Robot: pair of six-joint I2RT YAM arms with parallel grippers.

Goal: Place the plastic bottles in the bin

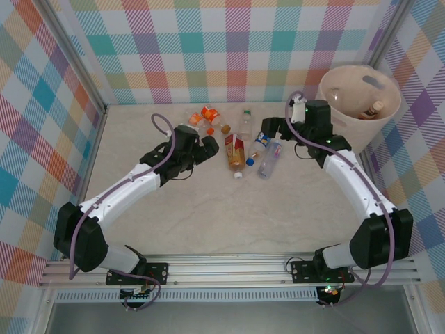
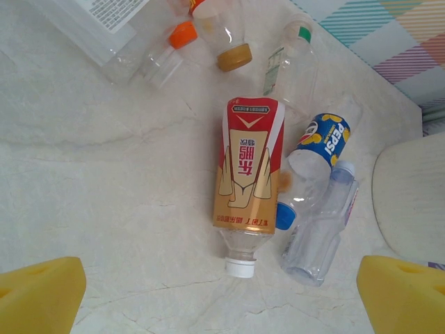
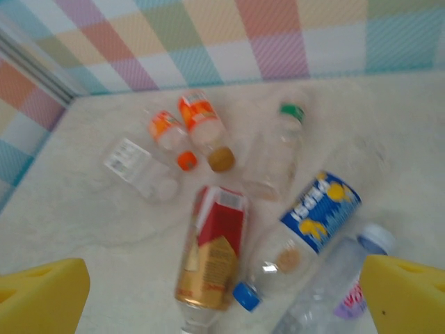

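Red-labelled bottle (image 2: pixel 247 174) lies near the left pincer (image 2: pixel 222 299), which is wide open and empty, like the right pincer (image 3: pixel 222 299). Grip its middle.

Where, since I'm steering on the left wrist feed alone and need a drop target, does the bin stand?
Observer: In the top view the bin stands in the table's far right corner, just beyond the right arm's wrist.
Operator: Is anything inside it?
Observer: Yes. A brownish bottle lies against its right inner wall, and a clear bottle sits on the left.
Operator: Is the right gripper carrying something?
Observer: No. The right gripper is open and empty. It hangs over the loose pile, with the Pepsi bottle just ahead of it.
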